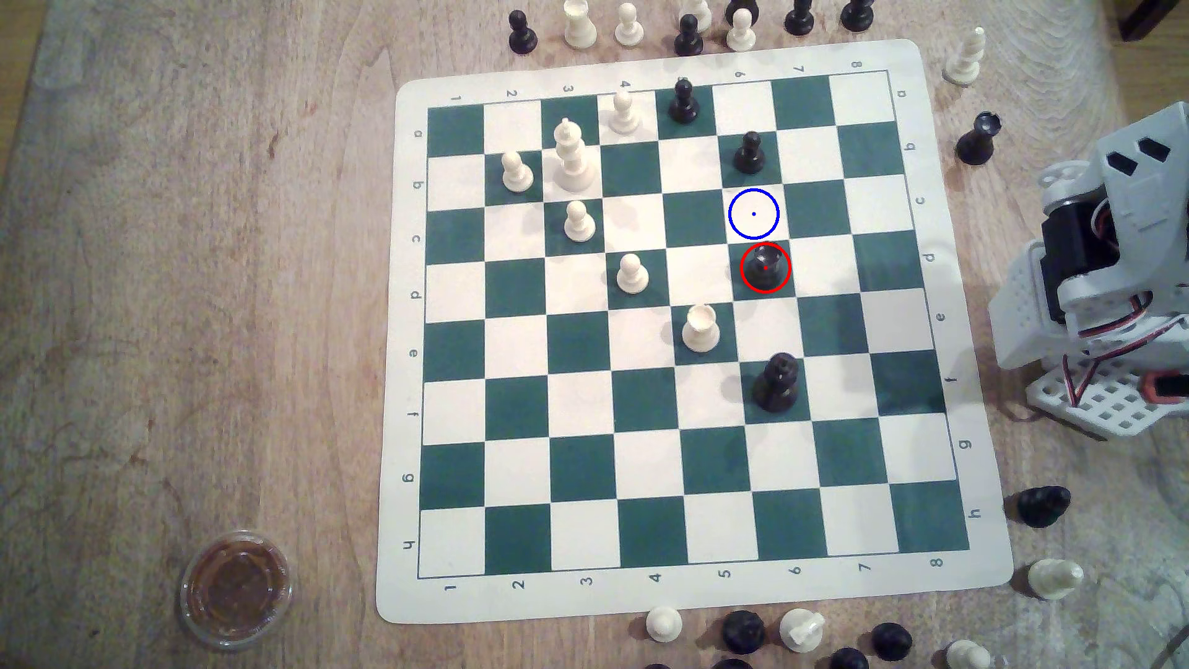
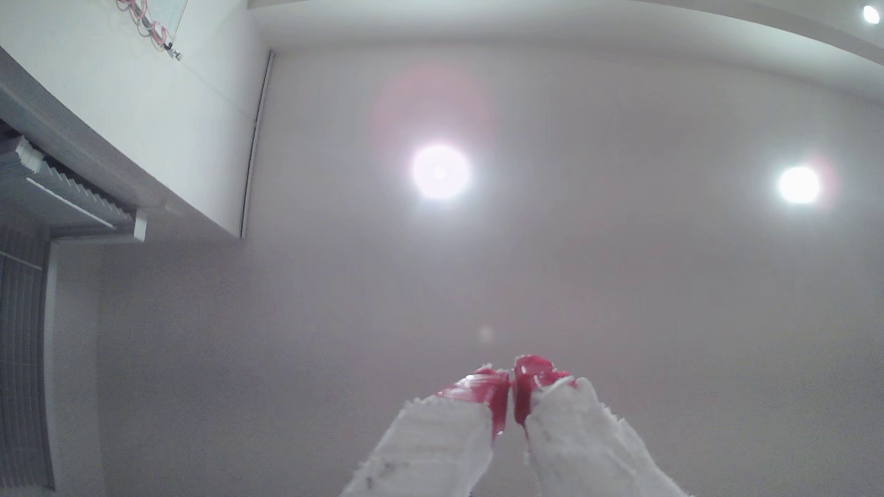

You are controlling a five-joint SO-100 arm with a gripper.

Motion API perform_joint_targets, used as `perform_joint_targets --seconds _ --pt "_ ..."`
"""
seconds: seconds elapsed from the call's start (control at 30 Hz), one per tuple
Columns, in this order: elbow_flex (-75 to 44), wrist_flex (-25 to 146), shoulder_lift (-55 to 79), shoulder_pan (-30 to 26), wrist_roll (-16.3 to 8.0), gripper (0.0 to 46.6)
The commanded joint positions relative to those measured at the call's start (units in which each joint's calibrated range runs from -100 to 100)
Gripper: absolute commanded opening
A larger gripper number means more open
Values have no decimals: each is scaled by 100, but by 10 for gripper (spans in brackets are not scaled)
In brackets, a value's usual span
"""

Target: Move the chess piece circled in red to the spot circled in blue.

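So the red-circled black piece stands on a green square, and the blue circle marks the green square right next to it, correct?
Not quite. In the exterior view the chess piece does stand on a green square, but the spot ringed in blue is a cream square, not a green one.

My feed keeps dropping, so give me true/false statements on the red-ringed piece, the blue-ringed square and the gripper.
1. The black notched-top chess piece stands inside the red ring on a green square. True.
2. The blue-ringed cream square already holds a pawn. False: it is bare.
3. The red-tipped white gripper grips the piece. False: its jaws are together, holding nothing, pointing at the ceiling.
4. The ringed squares adjoin. True.
5. The white flat-topped piece lies toppled. False: it stands upright.
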Motion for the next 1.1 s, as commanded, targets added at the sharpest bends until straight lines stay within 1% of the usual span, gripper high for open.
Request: perform_joint_targets --seconds 0.0,0.13,0.23,0.33,0.37,0.43,0.47,0.5,0.6,0.77,0.8,0.87,1.07 --pt "117 -87 22 119 -24 2" --pt "117 159 22 353 -73 2" --pt "117 1101 22 650 -88 2" --pt "117 1822 22 932 -225 2" --pt "117 2722 22 1143 -361 2" --pt "45 3500 22 1245 -420 2" --pt "-46 4025 22 1276 -523 2" --pt "-336 5229 22 1339 -562 2" --pt "-771 6793 22 1433 -620 2" --pt "-1596 8939 22 1706 -620 2" --pt "-2022 9856 22 1769 -625 2" --pt "-2584 11035 22 1878 -625 2" --pt "-3155 12722 22 1894 -620 2"
